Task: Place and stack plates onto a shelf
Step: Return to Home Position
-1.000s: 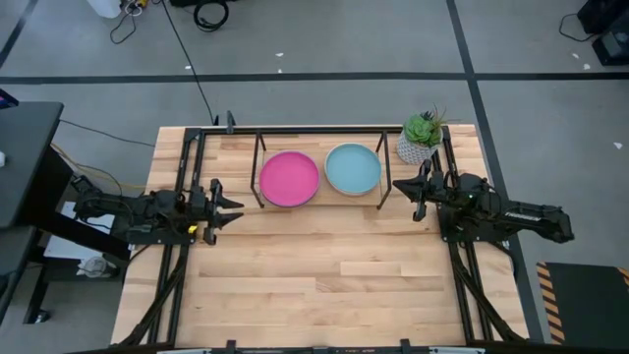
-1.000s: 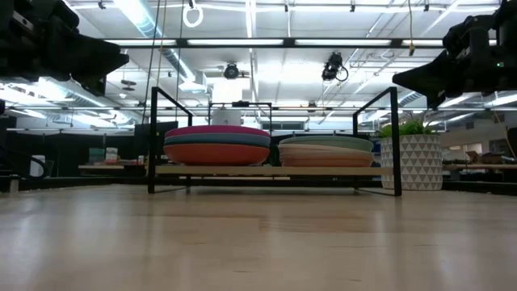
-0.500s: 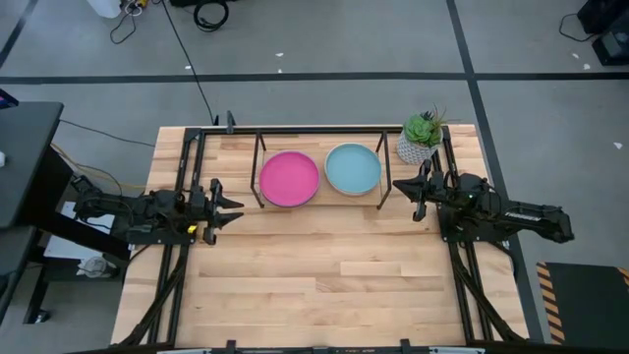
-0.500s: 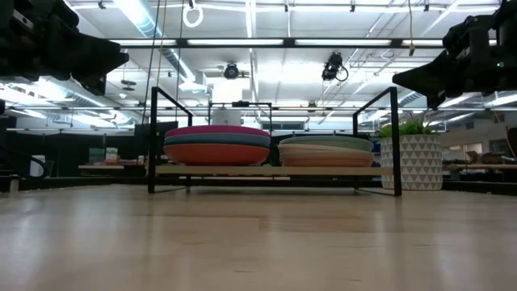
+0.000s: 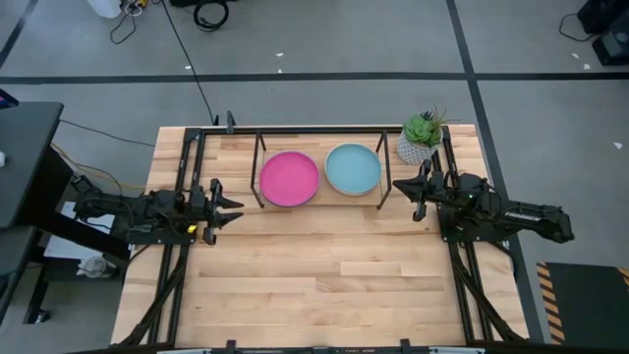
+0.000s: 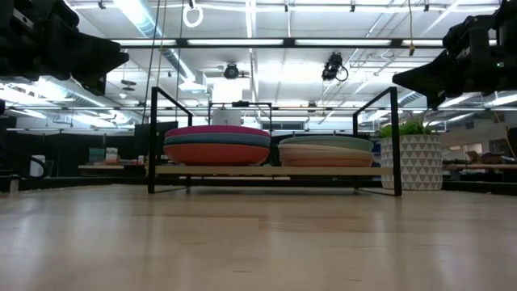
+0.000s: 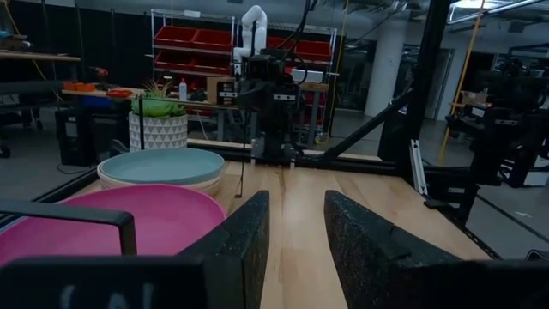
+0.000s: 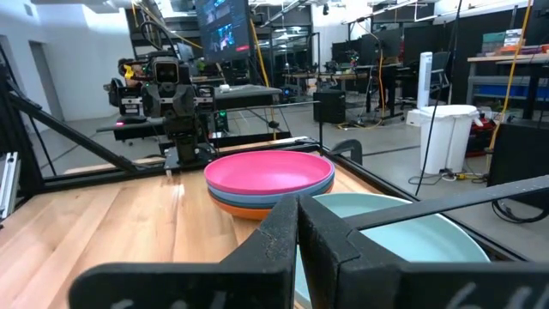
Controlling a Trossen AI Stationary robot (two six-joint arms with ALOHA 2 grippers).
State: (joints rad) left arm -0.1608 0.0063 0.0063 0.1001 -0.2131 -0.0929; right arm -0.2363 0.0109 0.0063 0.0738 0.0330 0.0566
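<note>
Two stacks of plates rest on the board of the low black-rod shelf (image 6: 266, 170) at the table's far side. The left stack (image 6: 216, 144) has a magenta plate (image 5: 289, 178) on top, with bluish and orange plates under it. The right stack (image 6: 326, 151) has a pale teal plate (image 5: 352, 168) on top of cream ones. My left gripper (image 5: 236, 209) hovers open and empty to the left of the shelf. My right gripper (image 5: 401, 187) hovers shut and empty to the right of it. Both are raised above the table.
A small white patterned pot with a green plant (image 5: 421, 138) stands at the far right corner, just behind my right gripper. Black rails (image 5: 187, 157) run along the table's sides. The light wood tabletop (image 5: 324, 275) stretches in front of the shelf.
</note>
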